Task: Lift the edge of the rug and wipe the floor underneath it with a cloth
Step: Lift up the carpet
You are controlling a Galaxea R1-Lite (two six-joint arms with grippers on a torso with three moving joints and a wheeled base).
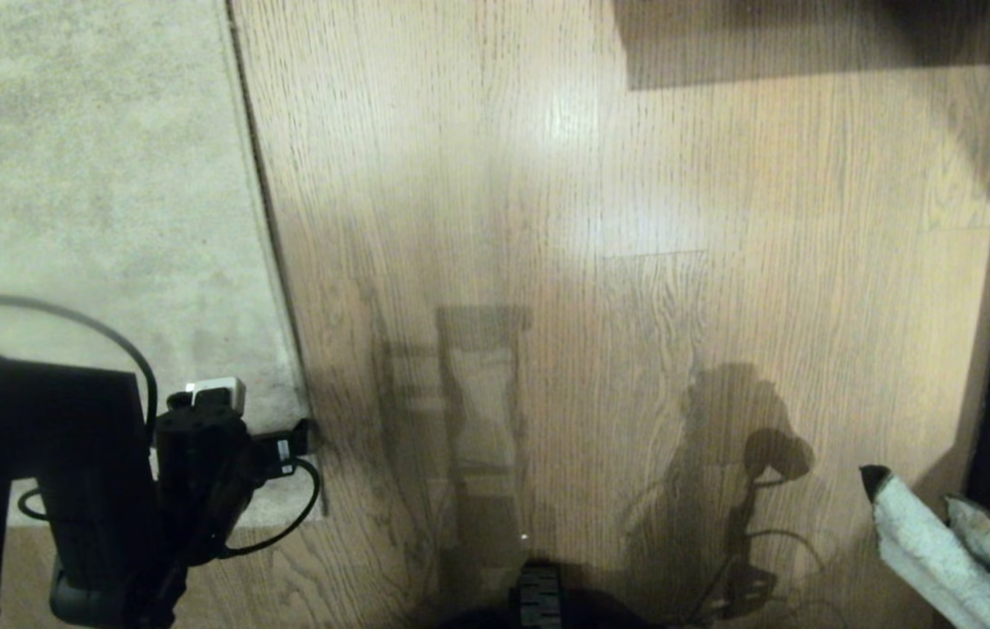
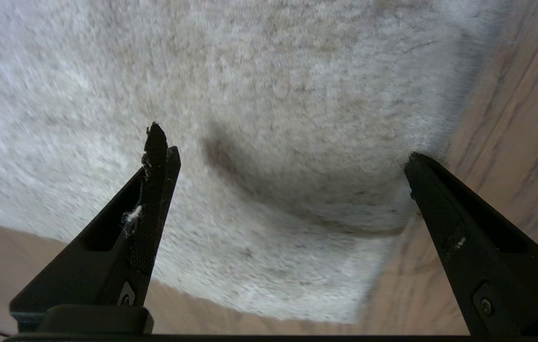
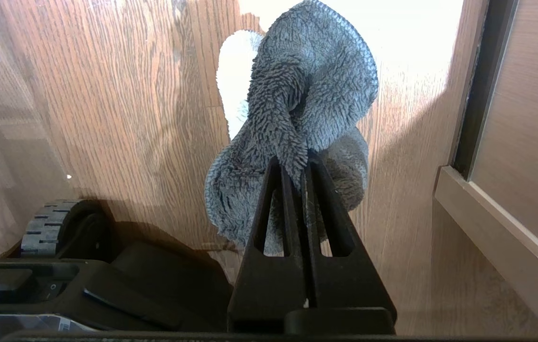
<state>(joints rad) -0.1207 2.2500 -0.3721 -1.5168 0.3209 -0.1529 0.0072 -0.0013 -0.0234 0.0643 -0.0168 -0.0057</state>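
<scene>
While your left gripper [image 2: 287,156] is hovering with jaws spread over the rug edge [image 2: 368,247] on the floor [image 1: 634,306], your right gripper [image 3: 297,164] is clamping the cloth [image 3: 306,104]; next, you're pinching that corner.

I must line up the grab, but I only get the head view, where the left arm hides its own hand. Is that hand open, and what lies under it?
Observer: The left hand is open, its black fingers spread over the corner of the pale grey-beige short-pile rug.
Operator: Is the rug edge lifted?
Observer: No, the rug edge lies flat on the light brown wood-plank floor.
Operator: Does the right hand have the rag?
Observer: Yes, the right hand is shut on the fluffy grey-teal cloth, which hangs above the floor.
</scene>
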